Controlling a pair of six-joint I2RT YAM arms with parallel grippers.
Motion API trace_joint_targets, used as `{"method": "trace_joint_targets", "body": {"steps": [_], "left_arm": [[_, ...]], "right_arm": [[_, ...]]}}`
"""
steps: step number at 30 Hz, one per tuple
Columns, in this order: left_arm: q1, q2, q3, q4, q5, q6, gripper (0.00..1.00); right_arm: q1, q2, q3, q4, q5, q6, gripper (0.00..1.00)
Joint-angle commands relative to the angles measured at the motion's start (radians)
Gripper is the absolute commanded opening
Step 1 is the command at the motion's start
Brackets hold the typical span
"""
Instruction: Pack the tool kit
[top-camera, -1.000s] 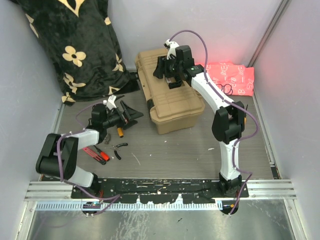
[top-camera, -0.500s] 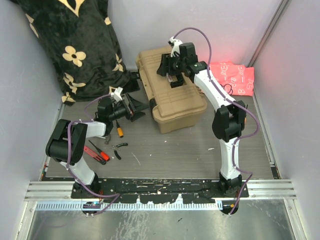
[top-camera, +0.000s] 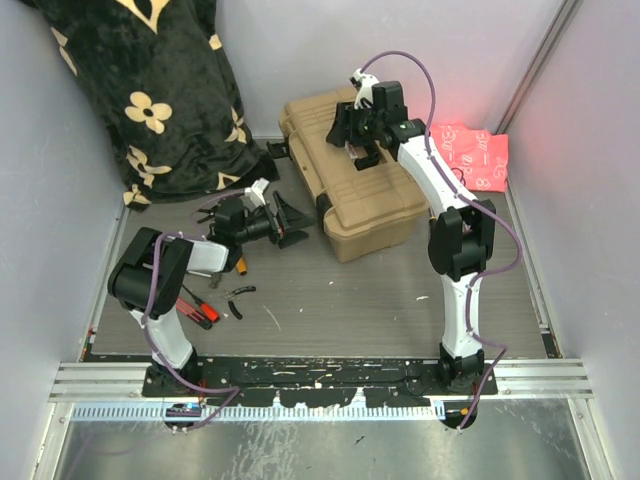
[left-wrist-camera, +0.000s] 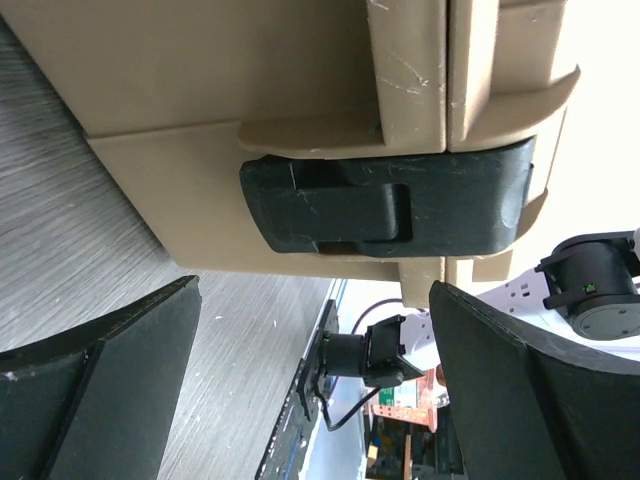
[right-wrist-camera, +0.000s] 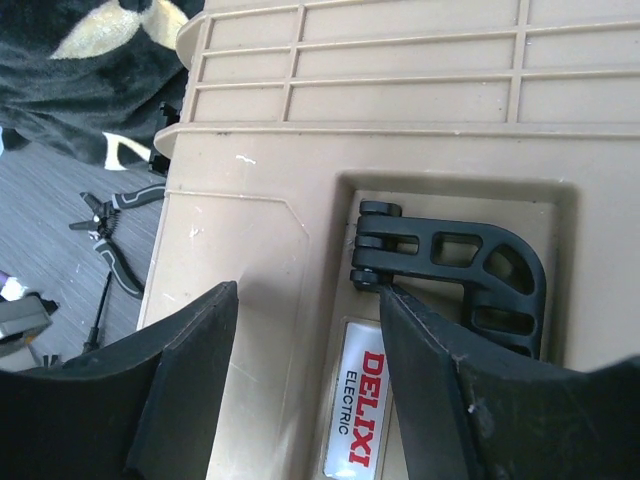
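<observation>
The tan toolbox (top-camera: 375, 205) lies shut on the table, lid up. My right gripper (top-camera: 364, 142) is open over the lid; its right finger (right-wrist-camera: 470, 400) touches the end of the folded black handle (right-wrist-camera: 460, 265), beside the DELIXI label (right-wrist-camera: 355, 420). My left gripper (top-camera: 292, 216) is open, level with the table, facing the box's left side. In the left wrist view the black latch (left-wrist-camera: 385, 205) fills the gap between its fingers (left-wrist-camera: 100, 380), apart from them. Loose tools lie on the table: an orange-handled screwdriver (top-camera: 240, 265), a red-handled screwdriver, a red knife and small black pliers (top-camera: 238, 298).
A black floral blanket (top-camera: 150, 90) is heaped at the back left. A pink patterned cloth (top-camera: 470, 155) lies at the back right. Another pair of pliers (top-camera: 210, 212) lies beside the left arm and shows in the right wrist view (right-wrist-camera: 110, 225). Grey walls close in both sides.
The toolbox has slid to the right and turned a little. My right gripper moved right with it over the lid. My left gripper reached right, up to the box's side latch.
</observation>
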Motion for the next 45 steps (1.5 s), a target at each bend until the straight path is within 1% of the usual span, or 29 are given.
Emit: {"method": "trace_joint_targets", "body": {"steps": [1, 7, 16, 31, 38, 40, 43, 45], "left_arm": [[-0.02, 0.049, 0.073, 0.103, 0.007, -0.016, 0.98], [-0.031, 0.123, 0.128, 0.162, 0.004, -0.073, 0.98], [-0.088, 0.195, 0.19, 0.27, -0.004, -0.135, 0.98], [-0.16, 0.239, 0.25, 0.282, -0.049, -0.165, 0.98], [-0.19, 0.299, 0.275, 0.306, -0.084, -0.164, 0.98], [-0.194, 0.312, 0.288, 0.331, -0.102, -0.173, 0.98], [-0.205, 0.336, 0.297, 0.409, -0.155, -0.221, 0.98], [-0.214, 0.344, 0.294, 0.468, -0.187, -0.25, 0.98]], "right_arm": [[-0.114, 0.247, -0.189, -0.552, 0.258, -0.05, 0.67], [-0.116, 0.231, -0.23, -0.545, 0.257, -0.057, 0.67], [-0.116, 0.217, -0.259, -0.543, 0.256, -0.064, 0.67], [-0.117, 0.221, -0.27, -0.537, 0.227, -0.075, 0.66], [-0.116, 0.207, -0.296, -0.532, 0.214, -0.077, 0.65], [-0.117, 0.201, -0.31, -0.526, 0.204, -0.075, 0.64], [-0.117, 0.199, -0.335, -0.519, 0.179, -0.07, 0.61], [-0.116, 0.198, -0.344, -0.513, 0.173, -0.068, 0.61]]}}
